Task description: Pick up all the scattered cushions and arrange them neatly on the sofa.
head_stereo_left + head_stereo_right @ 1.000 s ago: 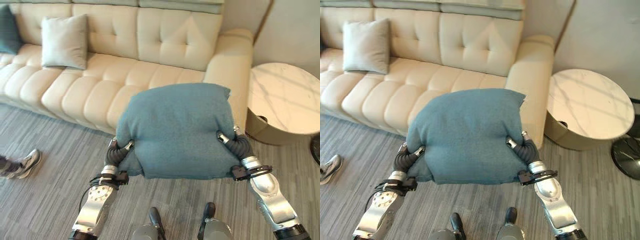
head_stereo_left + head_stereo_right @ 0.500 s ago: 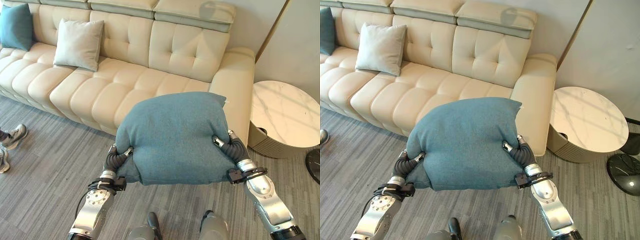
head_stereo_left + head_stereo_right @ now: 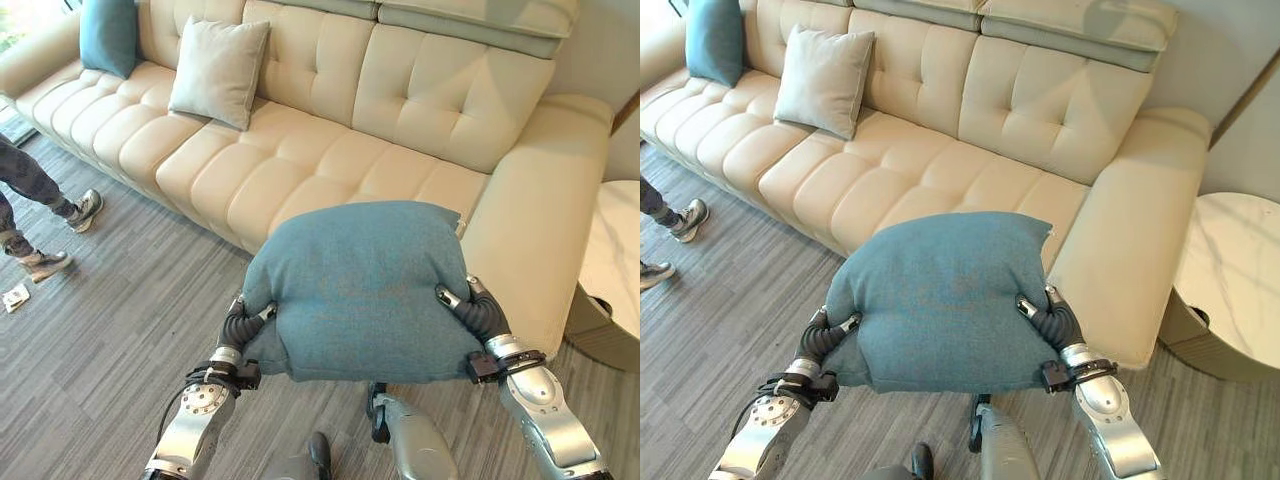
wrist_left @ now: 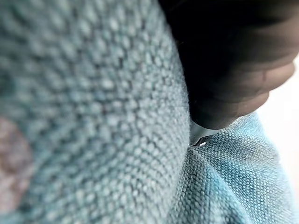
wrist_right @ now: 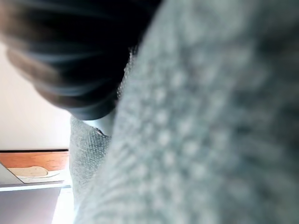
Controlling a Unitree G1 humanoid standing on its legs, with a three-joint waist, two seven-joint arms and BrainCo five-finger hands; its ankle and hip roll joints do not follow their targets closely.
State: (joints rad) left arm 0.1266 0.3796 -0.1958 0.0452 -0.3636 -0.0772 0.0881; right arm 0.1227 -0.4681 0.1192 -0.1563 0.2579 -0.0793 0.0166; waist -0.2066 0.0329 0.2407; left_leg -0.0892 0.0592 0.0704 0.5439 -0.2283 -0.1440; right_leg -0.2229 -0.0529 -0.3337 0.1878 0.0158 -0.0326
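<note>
A large teal cushion [image 3: 360, 290] hangs in front of me above the floor, held between both hands just before the sofa's right end. My left hand [image 3: 240, 326] grips its left edge and my right hand [image 3: 477, 312] its right edge. Each thumb lies on top of the fabric, which bulges around it; the fingers beneath are hidden. The wrist views show the same teal weave [image 4: 93, 116] pressed close against the hands. The cream tufted sofa [image 3: 330, 170] holds a grey cushion [image 3: 218, 70] and a smaller teal cushion [image 3: 107, 33], both leaning upright on its backrest at the left.
A person's legs and shoes [image 3: 30, 210] stand on the grey floor at the left, near the sofa's front. A round marble side table [image 3: 1240, 275] stands beyond the sofa's right armrest [image 3: 545, 220]. The sofa's middle and right seats are bare.
The camera has moved: the sofa now looks nearer and more of its left end shows. The cushion stays held between both hands. More of a person's legs has come into view at the left.
</note>
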